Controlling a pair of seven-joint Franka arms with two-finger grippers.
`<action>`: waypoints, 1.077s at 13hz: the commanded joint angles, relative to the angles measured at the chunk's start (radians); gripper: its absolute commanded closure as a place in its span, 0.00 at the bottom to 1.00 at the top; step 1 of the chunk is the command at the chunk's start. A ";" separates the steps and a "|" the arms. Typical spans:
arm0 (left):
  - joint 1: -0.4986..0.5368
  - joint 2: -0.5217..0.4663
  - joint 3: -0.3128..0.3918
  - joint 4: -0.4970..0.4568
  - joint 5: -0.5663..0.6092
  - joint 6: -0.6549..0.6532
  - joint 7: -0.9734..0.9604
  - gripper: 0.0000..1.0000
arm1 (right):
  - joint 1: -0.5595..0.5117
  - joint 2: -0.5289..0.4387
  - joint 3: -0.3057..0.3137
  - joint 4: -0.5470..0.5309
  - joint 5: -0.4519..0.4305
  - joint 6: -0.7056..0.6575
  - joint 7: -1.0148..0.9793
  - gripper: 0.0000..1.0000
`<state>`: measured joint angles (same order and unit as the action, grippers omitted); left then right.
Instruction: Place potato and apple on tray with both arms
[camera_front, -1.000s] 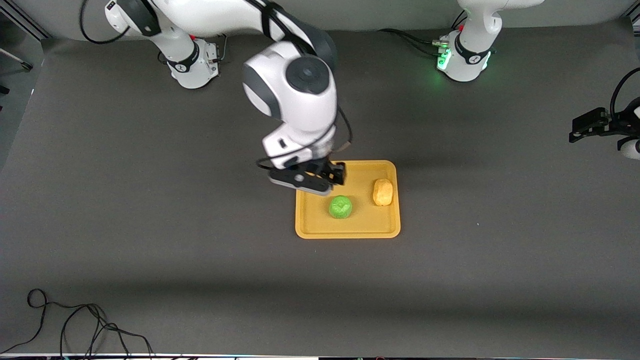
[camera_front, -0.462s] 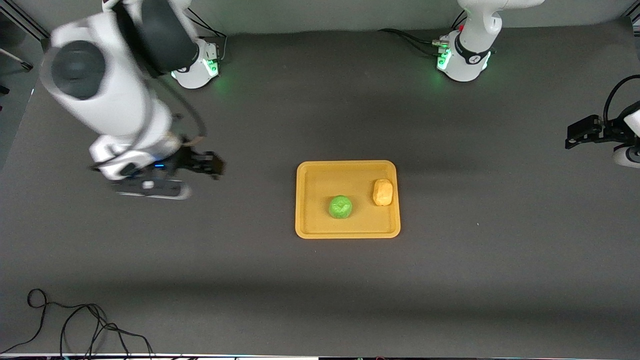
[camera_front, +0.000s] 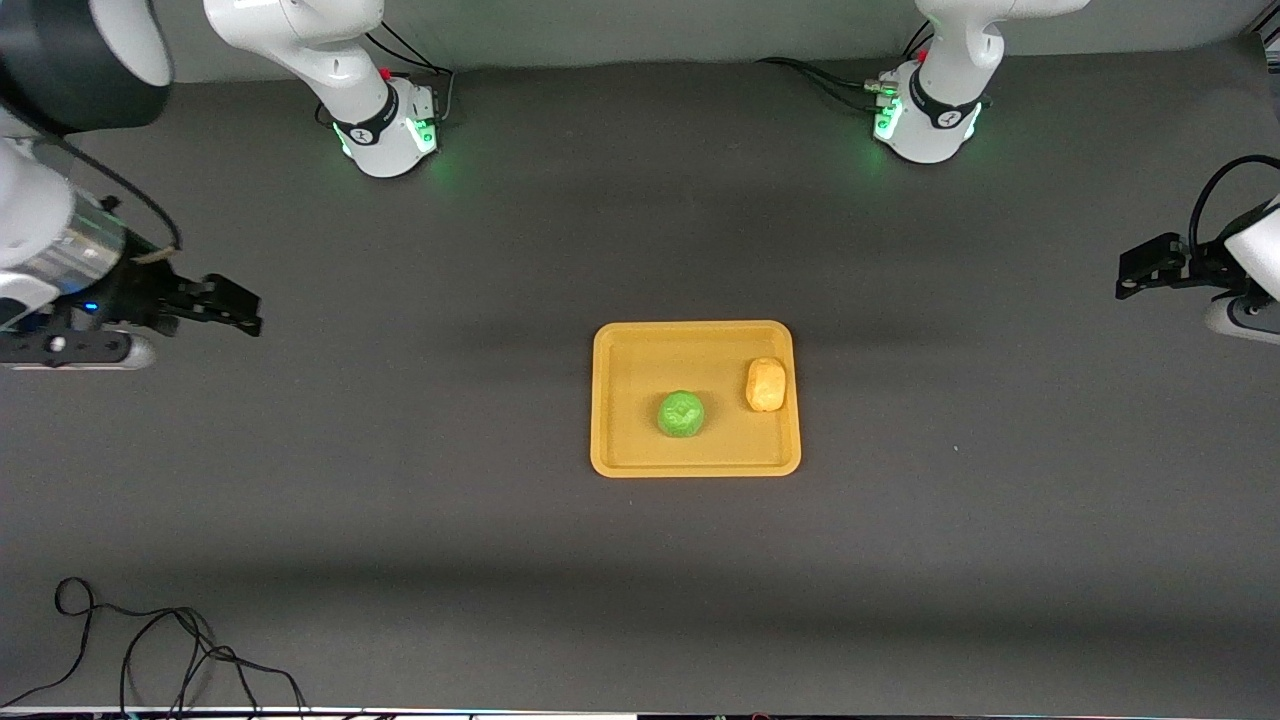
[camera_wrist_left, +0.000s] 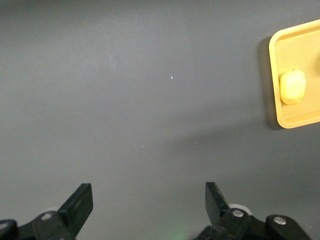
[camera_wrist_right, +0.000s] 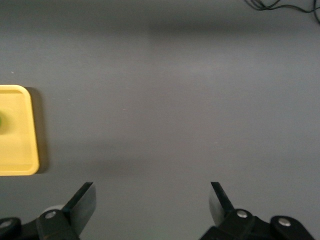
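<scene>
Potato (camera_front: 766, 385) and apple (camera_front: 681, 414) both sit on the tray (camera_front: 640, 462), mid-table. Potato lies by the rim toward the left arm's end, a bit farther from the front camera than the apple; the two are apart, neither on the rim. Looks like the placing is done, only parking the arms remains.

Right gripper (camera_front: 215, 305) hangs over bare table at the right arm's end, well apart from the tray, fingers (camera_wrist_right: 82, 202) spread wide, holding nothing. Left gripper (camera_front: 1150, 268) hangs over bare table at the left arm's end, also spread wide and empty; its fingers (camera_wrist_left: 80, 202) show a broad gap.

To finish well: keep both grippers high and out from the tray so nothing nudges it, and move slowly, watching the loose cable (camera_front: 150, 640) at the table's near corner.
</scene>
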<state>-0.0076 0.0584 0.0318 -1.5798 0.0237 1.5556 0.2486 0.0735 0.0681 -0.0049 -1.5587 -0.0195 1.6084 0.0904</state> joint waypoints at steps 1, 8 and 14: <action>-0.032 -0.009 0.000 -0.011 0.021 0.024 -0.087 0.00 | -0.050 -0.028 -0.006 -0.032 0.016 0.021 -0.099 0.00; -0.022 -0.009 -0.023 -0.003 0.005 0.021 -0.085 0.00 | -0.044 -0.028 -0.038 -0.021 0.016 -0.005 -0.091 0.00; -0.005 0.003 -0.021 0.009 -0.057 0.035 -0.092 0.00 | -0.044 -0.027 -0.040 -0.020 0.018 -0.022 -0.092 0.00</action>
<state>-0.0237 0.0583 0.0082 -1.5819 -0.0069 1.5844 0.1657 0.0239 0.0657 -0.0383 -1.5598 -0.0194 1.5979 0.0031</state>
